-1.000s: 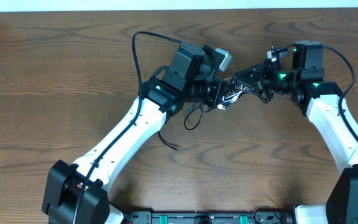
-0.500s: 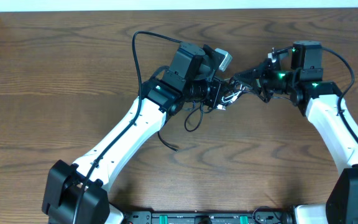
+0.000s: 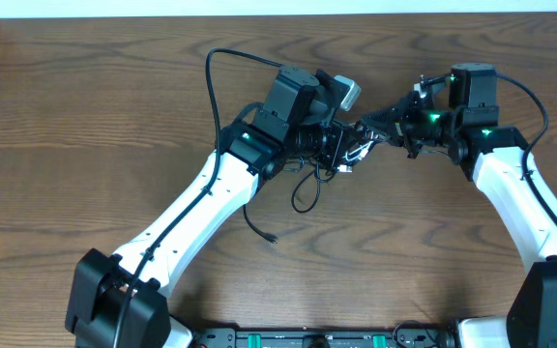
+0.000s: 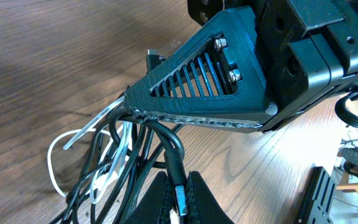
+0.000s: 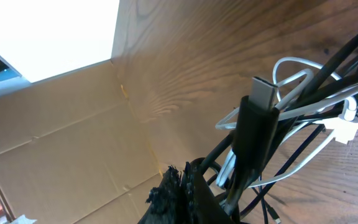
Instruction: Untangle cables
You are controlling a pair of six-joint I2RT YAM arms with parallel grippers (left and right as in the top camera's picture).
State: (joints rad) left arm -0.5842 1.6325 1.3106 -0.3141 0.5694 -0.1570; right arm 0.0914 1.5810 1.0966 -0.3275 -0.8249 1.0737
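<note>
The left arm [image 3: 196,217] and right arm [image 3: 515,198] have white shell links between black joint housings, each on a black base [image 3: 114,304]. A black wire [image 3: 211,72] loops off the left arm, another [image 3: 542,101] off the right. Green lights [image 3: 438,119] glow at the right wrist. The right claw [image 4: 131,106] has a black triangular finger [image 4: 250,93] with slotted ribs and two silver screws [image 4: 224,43].

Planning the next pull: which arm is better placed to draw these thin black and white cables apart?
Probably right: the right gripper is shut on the cables near a black plug, while the left gripper, also shut, anchors the slack loops.
</note>
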